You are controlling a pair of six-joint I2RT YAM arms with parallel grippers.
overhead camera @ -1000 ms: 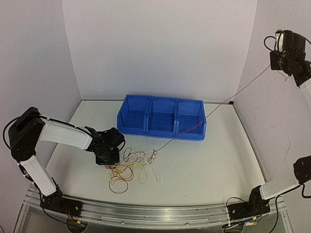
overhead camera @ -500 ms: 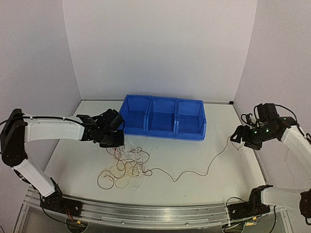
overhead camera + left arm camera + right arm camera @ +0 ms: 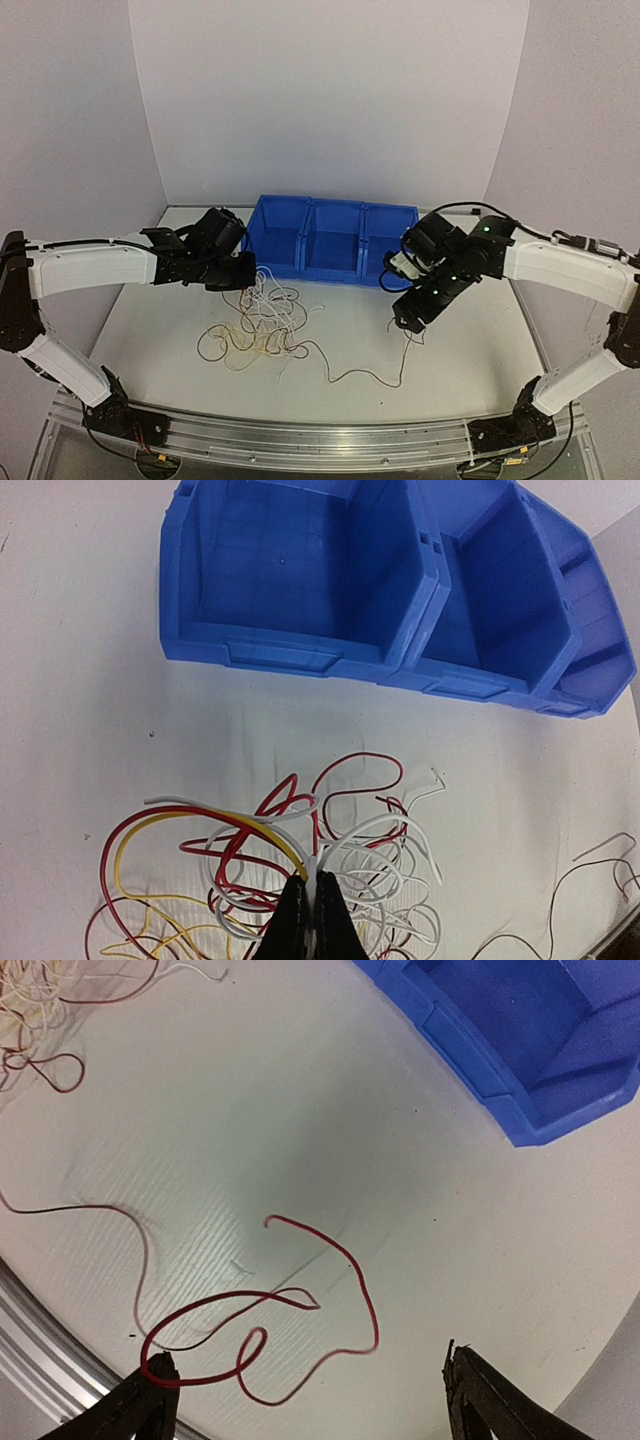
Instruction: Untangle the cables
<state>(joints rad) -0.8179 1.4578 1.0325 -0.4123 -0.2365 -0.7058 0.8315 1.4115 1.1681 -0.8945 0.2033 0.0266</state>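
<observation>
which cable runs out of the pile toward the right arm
The dark red cable: it alone trails out, its curled end under the open right hand. The other cables hang bunched from the shut left hand.

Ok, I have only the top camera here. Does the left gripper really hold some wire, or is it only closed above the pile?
Observer: In the left wrist view the left gripper is shut, and a white wire and a yellow wire seem pinched in its jaws.
Operator: And the right one?
Observer: The right gripper is wide open, with nothing gripped between its jaws.
Operator: Where does the separate red wire end?
Observer: The dark red wire curls loosely over the table, just below that gripper.
</observation>
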